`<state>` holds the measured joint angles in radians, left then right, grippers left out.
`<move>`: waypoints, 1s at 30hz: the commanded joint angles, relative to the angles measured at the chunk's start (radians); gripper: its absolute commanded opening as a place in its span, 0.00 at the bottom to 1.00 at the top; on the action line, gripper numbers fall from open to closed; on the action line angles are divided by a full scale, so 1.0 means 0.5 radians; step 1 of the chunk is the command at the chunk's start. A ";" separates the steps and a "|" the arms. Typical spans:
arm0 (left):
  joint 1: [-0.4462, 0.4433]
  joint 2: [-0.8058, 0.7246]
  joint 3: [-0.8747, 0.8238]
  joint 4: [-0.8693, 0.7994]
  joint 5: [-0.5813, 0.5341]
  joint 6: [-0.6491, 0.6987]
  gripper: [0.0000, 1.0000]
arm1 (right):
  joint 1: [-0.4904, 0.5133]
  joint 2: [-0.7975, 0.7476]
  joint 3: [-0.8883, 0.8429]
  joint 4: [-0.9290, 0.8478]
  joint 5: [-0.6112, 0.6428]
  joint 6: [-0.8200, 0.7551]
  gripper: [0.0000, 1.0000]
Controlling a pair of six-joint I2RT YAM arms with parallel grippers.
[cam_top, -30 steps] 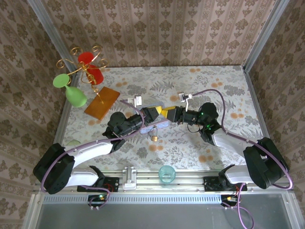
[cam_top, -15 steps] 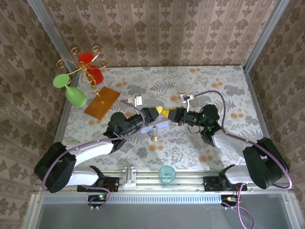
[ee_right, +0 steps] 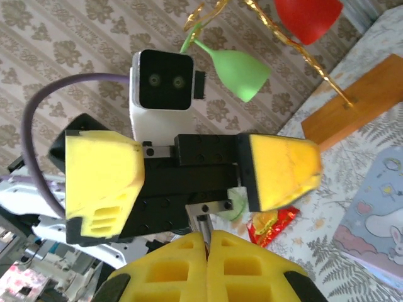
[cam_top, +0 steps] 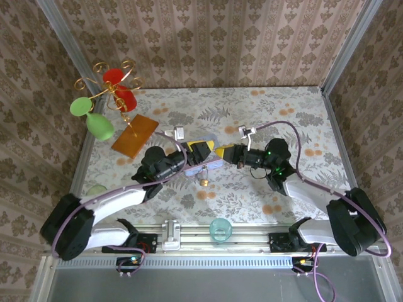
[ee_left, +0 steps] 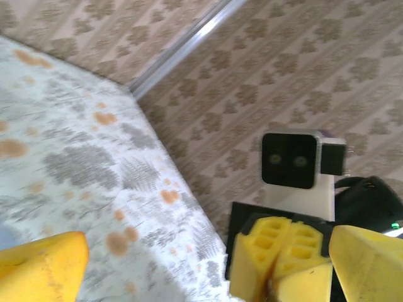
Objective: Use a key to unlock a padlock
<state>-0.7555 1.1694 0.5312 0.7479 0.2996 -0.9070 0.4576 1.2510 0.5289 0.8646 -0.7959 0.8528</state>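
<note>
Mid-surface, claws: left claw (cam_top: 203, 151) spread wide, pads apart; right claw (cam_top: 221, 151) pinched tight on a thin metal sliver, prob. the key (ee_right: 203, 227), facing left claw tip to tip.
Padlock: padlock (cam_top: 204, 181) lying on surface just near side of claws, beside pale blue tin (cam_top: 211, 165), not held.
Step tip: judged – secure lock body first w/ left claw, keyway toward key, then go in straight & slow; avoid twisting before fully seated.
Surface: floral cloth (cam_top: 302, 119); wallpapered walls round it; glass rack (cam_top: 110, 94) far left.
</note>
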 commanded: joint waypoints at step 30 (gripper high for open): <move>-0.291 0.481 0.018 -0.921 -0.537 0.284 1.00 | 0.014 -0.422 -0.274 -1.158 0.652 -0.492 0.00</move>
<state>-0.9035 1.3834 0.5003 0.2207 0.0647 -0.8032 0.4587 1.0645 0.4149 0.2649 -0.4988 0.6083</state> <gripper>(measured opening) 0.999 0.060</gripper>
